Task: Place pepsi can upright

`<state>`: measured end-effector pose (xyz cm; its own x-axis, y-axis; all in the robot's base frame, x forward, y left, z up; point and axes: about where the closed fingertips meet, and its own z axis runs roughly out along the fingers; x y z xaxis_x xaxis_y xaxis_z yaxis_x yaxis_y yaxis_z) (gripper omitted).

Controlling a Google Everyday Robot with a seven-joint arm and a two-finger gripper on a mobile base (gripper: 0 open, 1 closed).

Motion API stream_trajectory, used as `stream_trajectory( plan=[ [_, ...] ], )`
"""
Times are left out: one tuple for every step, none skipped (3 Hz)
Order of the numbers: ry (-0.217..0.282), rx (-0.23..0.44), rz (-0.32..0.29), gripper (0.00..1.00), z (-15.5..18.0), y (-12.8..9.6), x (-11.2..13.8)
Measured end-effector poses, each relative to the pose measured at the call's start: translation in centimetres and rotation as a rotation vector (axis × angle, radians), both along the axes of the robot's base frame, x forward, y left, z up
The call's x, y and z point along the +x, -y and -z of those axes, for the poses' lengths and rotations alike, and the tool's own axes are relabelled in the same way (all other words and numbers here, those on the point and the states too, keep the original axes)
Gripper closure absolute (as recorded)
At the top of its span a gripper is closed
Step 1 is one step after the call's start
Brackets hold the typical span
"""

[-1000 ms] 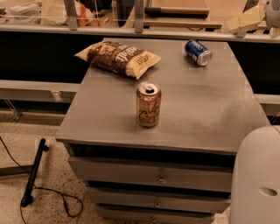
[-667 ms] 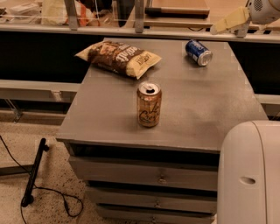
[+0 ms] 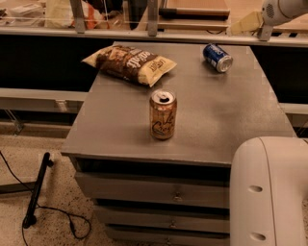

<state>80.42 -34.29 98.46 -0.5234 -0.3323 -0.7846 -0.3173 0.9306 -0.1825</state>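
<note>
The pepsi can [image 3: 217,57] is blue with white markings and silver ends. It lies on its side at the far right of the grey cabinet top [image 3: 226,115], its end facing front right. My gripper [image 3: 244,22] is at the top right of the camera view, above and behind the table's back edge, up and to the right of the can and apart from it. It hangs from a white wrist [image 3: 284,9].
A tan-gold can [image 3: 162,114] stands upright near the middle front. A brown chip bag [image 3: 129,63] lies at the back left. A large white arm link [image 3: 269,192] fills the bottom right. Drawers are below the top; a cable lies on the floor at left.
My gripper has moved left along the top edge, closer to the pepsi can. The white arm link at bottom right has moved left and fills more of the view. The cans have not moved.
</note>
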Motion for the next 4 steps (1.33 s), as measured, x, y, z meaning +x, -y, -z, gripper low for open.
stream_trajectory(
  plan=[
    [0.041,0.068,-0.061,0.0,0.8,-1.2,0.9],
    [0.021,0.112,-0.133,0.0,2.2,-2.8,0.1],
    [0.002,0.111,-0.16,0.0,4.4,-3.8,-0.5],
    [-0.051,0.06,-0.123,0.0,9.3,-4.4,-0.5]
  ],
)
